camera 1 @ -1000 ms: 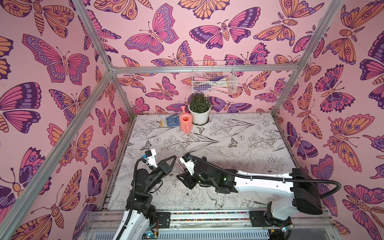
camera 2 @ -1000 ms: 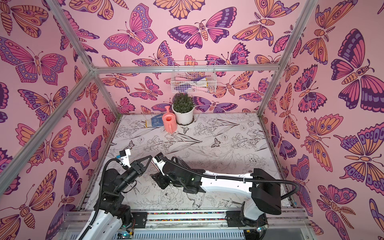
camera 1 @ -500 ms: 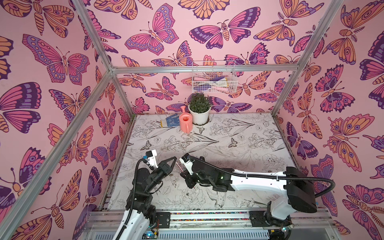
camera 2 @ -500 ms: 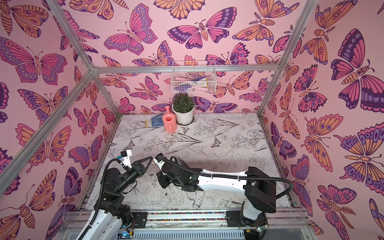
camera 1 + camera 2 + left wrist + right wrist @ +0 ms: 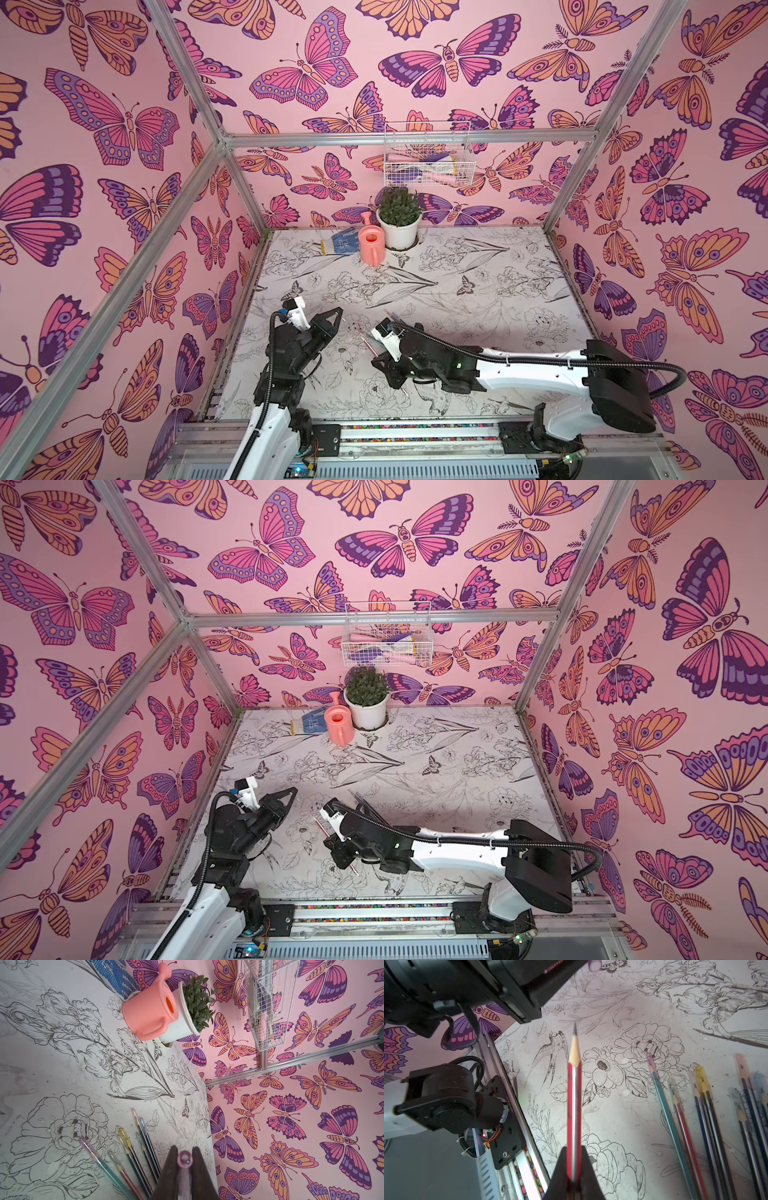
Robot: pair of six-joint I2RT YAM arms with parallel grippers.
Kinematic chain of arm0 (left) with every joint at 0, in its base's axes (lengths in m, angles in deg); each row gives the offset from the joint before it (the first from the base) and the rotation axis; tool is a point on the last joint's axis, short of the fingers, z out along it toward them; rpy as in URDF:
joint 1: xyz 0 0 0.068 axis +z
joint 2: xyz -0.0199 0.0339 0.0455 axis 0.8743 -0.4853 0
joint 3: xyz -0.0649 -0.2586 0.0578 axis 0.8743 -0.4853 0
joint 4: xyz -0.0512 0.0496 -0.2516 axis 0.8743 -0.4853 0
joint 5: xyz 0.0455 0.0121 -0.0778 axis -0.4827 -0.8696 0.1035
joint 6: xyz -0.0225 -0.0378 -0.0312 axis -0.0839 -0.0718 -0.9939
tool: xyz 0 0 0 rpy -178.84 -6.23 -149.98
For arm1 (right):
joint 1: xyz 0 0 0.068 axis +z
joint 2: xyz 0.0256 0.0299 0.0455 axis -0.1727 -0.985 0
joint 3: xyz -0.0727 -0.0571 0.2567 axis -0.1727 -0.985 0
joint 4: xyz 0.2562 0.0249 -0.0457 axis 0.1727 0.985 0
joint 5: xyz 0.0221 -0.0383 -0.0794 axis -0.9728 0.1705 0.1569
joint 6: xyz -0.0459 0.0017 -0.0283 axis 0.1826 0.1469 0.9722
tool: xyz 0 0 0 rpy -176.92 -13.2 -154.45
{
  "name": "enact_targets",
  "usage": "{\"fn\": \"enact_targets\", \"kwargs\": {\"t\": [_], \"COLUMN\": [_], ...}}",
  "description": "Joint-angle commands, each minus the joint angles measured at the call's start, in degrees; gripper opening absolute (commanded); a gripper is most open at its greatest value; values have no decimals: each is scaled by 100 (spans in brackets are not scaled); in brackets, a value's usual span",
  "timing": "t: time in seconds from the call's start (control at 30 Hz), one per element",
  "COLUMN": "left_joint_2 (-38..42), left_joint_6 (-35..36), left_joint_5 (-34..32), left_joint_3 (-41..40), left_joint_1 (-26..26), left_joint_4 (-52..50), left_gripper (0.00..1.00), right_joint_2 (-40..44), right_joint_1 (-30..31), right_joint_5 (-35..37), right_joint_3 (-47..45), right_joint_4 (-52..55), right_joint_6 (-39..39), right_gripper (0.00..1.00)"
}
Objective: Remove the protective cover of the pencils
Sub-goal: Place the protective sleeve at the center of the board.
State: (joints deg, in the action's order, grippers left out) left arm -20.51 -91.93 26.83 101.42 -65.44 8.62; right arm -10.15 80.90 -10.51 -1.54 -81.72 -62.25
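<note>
The right end effector (image 5: 574,1152) pinches 1 red pencil (image 5: 574,1095), bare tip pointing outward. The left end effector (image 5: 184,1148) grips, seemingly, a pink cover (image 5: 184,1159).

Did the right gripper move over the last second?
Yes. In a top view the right gripper, shut on the red pencil, has shifted slightly toward the front rail, widening its gap from the left gripper.

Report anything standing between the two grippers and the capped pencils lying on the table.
Nothing on the table blocks the capped pencils; they lie in the open. But both grippers are occupied: the left gripper is shut on a pink cap, and the right gripper is shut on a bare-tipped red pencil.
</note>
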Motion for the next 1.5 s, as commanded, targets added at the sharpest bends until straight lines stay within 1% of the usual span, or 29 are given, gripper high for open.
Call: {"fn": "enact_targets", "kwargs": {"t": [0.0,0.17,0.27,0.4,0.5,0.67,0.93,0.97,1.17,1.33,1.47], "left_joint_2": [30,-98,-388,-967,-1541,-2458,-3912,-4245,-5187,-5700,-5807], "left_joint_6": [-53,-27,16,141,184,192,264,286,299,290,323], "left_joint_5": [74,-92,-185,-269,-307,-467,-545,-542,-475,-314,-392], "left_joint_3": [-153,-402,-511,-539,-551,-609,-471,-426,-260,-204,-179], "left_joint_1": [52,52,52,54,54,52,103,107,265,447,487], "left_joint_4": [208,334,524,731,1059,1637,2514,2576,3118,3355,3167], "left_gripper": [7,9,10,11,8,9,7,6,4,2,2], "right_joint_2": [-4,-302,-751,-1295,-1688,-2065,-2322,-2339,-2477,-2552,-2562], "right_joint_1": [23,29,43,74,69,76,102,98,102,108,122], "right_joint_5": [-40,63,19,-16,-84,-183,-175,-159,11,49,72], "right_joint_3": [-70,-34,68,303,532,800,999,1007,1126,1223,1250], "right_joint_4": [18,258,246,221,235,262,435,459,717,903,970], "right_joint_6": [14,219,204,152,119,112,119,127,140,171,199], "right_gripper": [0,0,0,0,0,0,0,0,0,0,0]}}
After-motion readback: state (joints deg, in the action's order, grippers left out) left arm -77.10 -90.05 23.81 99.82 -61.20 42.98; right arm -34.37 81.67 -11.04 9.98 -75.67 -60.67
